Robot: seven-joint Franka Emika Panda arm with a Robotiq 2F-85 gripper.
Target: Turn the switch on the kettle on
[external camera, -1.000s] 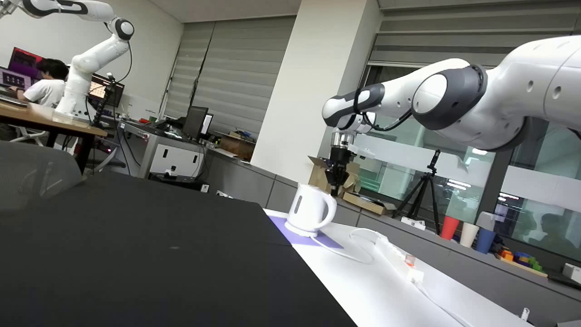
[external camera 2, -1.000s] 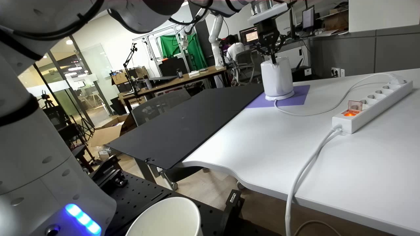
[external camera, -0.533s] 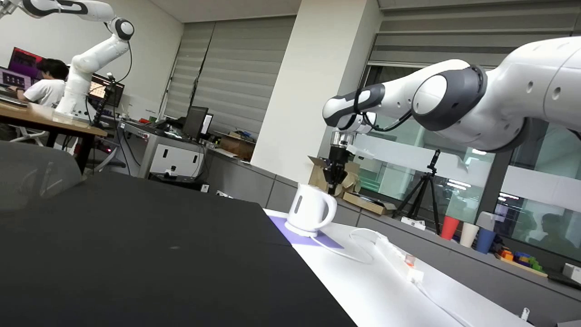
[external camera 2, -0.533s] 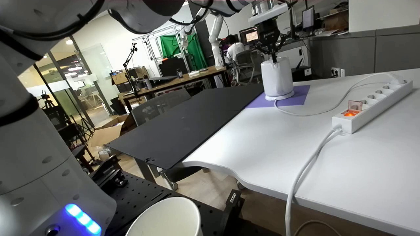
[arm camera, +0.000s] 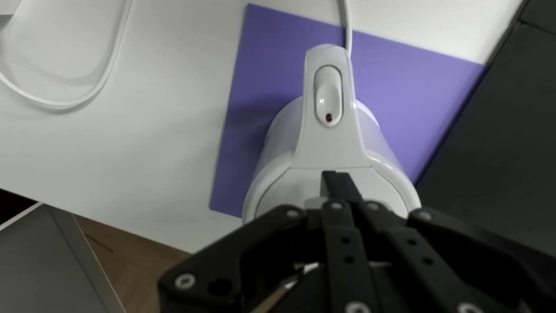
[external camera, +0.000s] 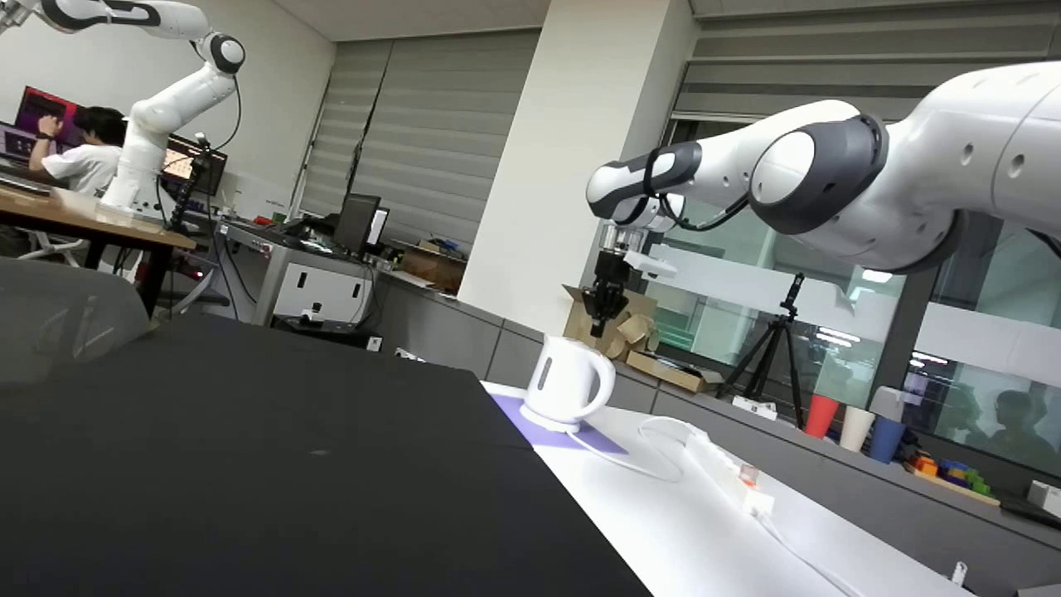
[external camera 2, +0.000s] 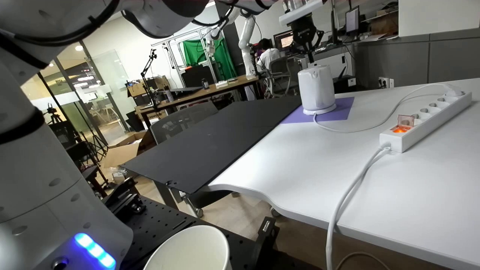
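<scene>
The white kettle stands upright on a purple mat [arm camera: 417, 87] and shows in both exterior views [external camera: 557, 383] [external camera 2: 318, 92] and in the wrist view [arm camera: 329, 148]. Its oval switch [arm camera: 328, 98] sits on top of the handle, with a small red mark at the end toward the lid. The switch cannot be made out in the exterior views. My gripper [arm camera: 342, 184] is shut with its fingertips together and nothing between them. In the wrist view the fingertips lie over the lid, short of the switch. In both exterior views the gripper [external camera: 598, 328] [external camera 2: 311, 58] is just above the kettle's top.
A white power strip [external camera 2: 423, 125] with an orange-lit switch lies on the white table [external camera 2: 300, 161]. The kettle's cord [external camera 2: 356, 131] loops to it. A black board [external camera 2: 225, 135] adjoins the mat's side. A cardboard box [external camera: 634, 332] is behind the kettle.
My gripper has lifted off the handle's top area, moved toward the lid and tilted a little. It stays shut. The kettle has not moved. A person in the background raised an arm.
</scene>
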